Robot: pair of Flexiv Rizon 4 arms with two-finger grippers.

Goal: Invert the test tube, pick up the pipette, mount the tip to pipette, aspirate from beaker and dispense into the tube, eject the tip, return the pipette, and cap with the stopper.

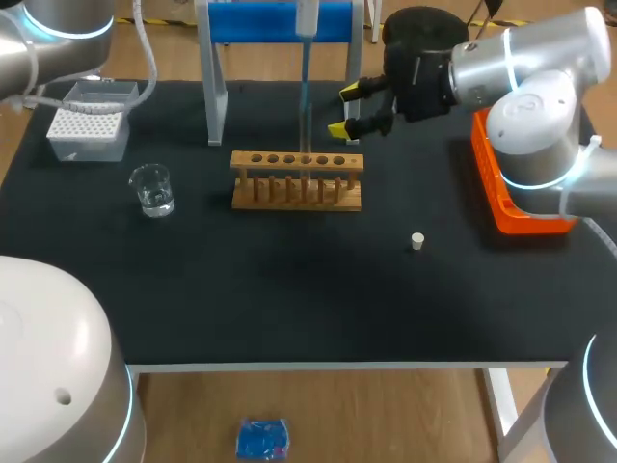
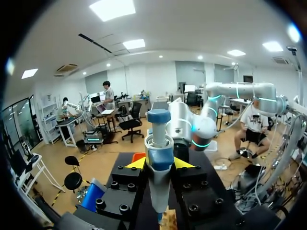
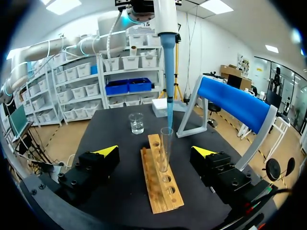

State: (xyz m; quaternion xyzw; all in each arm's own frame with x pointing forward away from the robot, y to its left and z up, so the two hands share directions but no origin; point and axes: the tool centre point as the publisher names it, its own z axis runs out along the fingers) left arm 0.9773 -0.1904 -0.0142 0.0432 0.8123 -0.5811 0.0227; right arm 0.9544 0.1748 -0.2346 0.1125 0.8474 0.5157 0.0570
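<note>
Pipette hangs upright above the middle of the black table. My right arm comes in over the table's right side, its wrist turned toward the middle. My left arm shows at the far and near left corners.

A blue-topped stand rises at the far edge, behind the pipette. An orange tray lies partly under the right arm, near the right edge. A wooden rack sits in front of the stand, and a white tip box lies at the far left.

The right gripper hovers just beside the rack's far right end, fingers spread wide. In its wrist view the test tube stands upright in the rack between them, touched by neither. The left gripper clenches the pipette's body from both sides, just under the blue plunger. The blue tip points straight down, its end at the tube's mouth.

A beaker holding a little clear liquid stands left of the rack, well apart from it. A small white stopper lies on the table in front of the rack and to its right, touching nothing.
</note>
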